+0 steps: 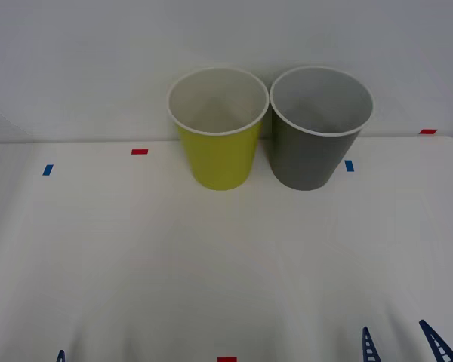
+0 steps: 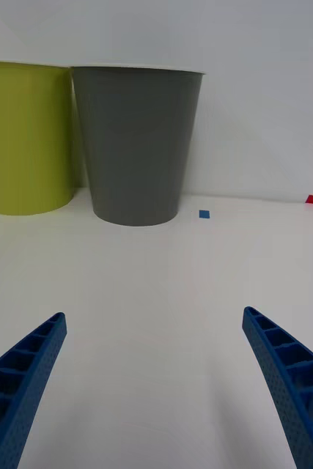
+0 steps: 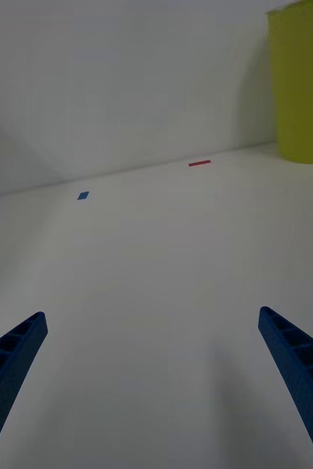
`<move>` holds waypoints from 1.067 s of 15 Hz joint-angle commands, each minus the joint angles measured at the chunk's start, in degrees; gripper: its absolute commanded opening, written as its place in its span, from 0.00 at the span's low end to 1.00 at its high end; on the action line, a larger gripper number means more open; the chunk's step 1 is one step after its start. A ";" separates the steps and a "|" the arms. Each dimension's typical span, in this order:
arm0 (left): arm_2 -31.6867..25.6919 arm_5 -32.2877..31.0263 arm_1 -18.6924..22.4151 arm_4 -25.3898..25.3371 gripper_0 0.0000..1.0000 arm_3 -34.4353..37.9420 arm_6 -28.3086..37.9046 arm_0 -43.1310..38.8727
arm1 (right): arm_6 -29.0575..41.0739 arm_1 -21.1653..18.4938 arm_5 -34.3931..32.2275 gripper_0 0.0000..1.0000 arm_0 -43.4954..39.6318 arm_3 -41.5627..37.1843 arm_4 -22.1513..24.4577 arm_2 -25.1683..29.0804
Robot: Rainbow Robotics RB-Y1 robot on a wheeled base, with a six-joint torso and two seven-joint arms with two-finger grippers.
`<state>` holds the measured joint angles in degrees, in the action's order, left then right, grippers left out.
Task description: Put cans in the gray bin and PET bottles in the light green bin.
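Blue left tool (image 1: 23, 356) edge-cropped

I see smooth matt plastic on the light green bin (image 1: 219, 154) and the gray bin (image 1: 309, 154), both white-rimmed. The table (image 1: 211, 264) looks plain white and matt. My right hand (image 2: 156, 381) has ribbed blue plastic fingers (image 2: 24, 374).

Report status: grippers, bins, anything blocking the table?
Left gripper open, low at table's near edge. Right gripper open, likewise, facing the gray bin. Light green bin beside it, both upright at the back. Nothing in the way.
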<state>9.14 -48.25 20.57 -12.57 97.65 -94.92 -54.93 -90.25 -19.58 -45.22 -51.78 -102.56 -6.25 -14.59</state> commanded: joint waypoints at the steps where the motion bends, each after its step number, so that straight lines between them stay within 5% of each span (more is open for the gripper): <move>1: 0.00 0.00 0.00 0.00 1.00 0.00 0.00 0.00 | 0.69 -0.02 -1.01 0.82 -1.57 -0.01 -1.22 -0.08; 16: 0.00 0.00 0.00 0.00 1.00 0.00 0.00 0.00 | 0.69 -0.02 -1.01 0.82 -1.57 -0.01 -1.22 -0.08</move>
<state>9.14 -48.25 20.57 -12.57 97.65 -94.92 -54.93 -89.56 -19.60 -46.25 -53.35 -102.56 -7.47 -14.68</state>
